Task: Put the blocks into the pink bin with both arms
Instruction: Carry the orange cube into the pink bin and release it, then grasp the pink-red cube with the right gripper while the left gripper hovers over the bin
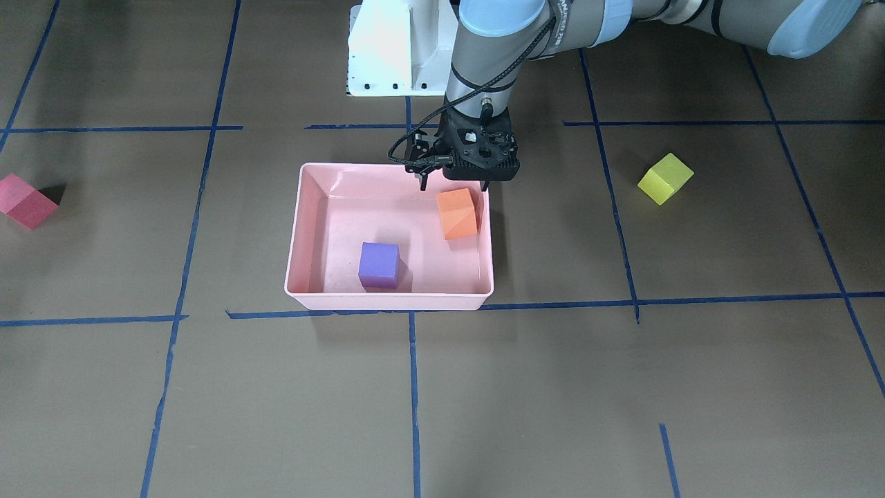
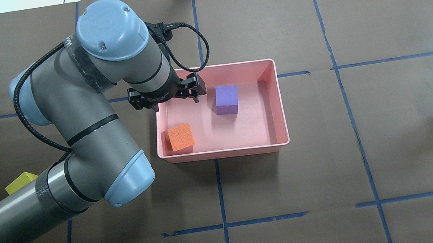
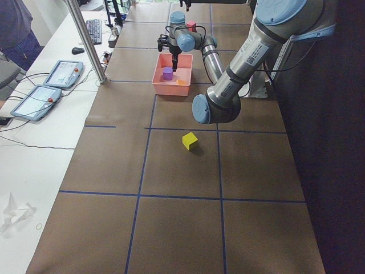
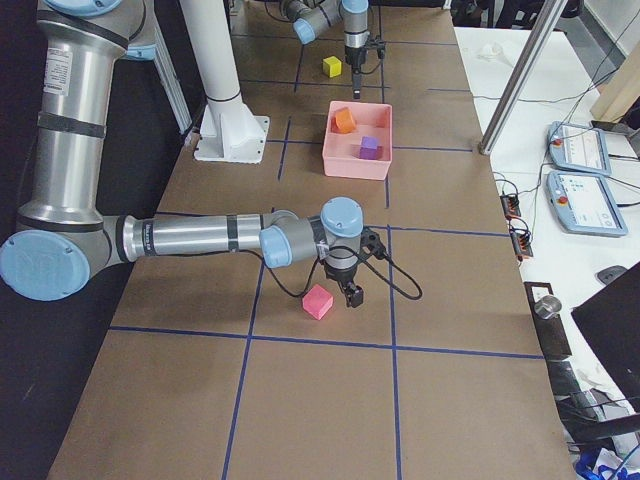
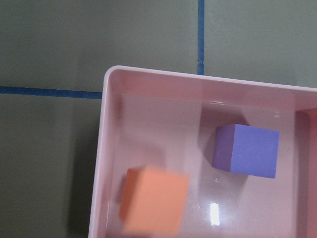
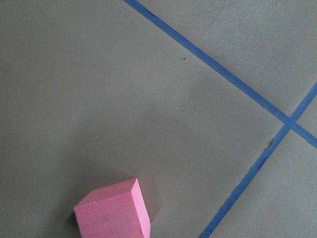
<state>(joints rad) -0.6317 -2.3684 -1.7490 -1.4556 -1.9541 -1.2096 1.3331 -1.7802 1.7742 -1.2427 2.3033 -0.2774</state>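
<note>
Jaws of left gripper (image 1: pixel 454 185) spread — gripping nothing.

You have a shallow rectangular pale-pink plastic bin (image 1: pixel 387 301), a small matte orange cube (image 1: pixel 458 213), a small matte purple cube (image 1: pixel 379 264), a small matte yellow cube (image 1: pixel 665 178) and a small matte red cube (image 1: pixel 26 200). A grid of blue tape lines (image 1: pixel 413 387) crosses your brown paper table cover (image 1: pixel 553 401).

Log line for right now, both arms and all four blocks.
bin: orange block, purple block inside | table: yellow block, red block | left gripper: open above bin | right gripper: beside red block, state unclear
</note>
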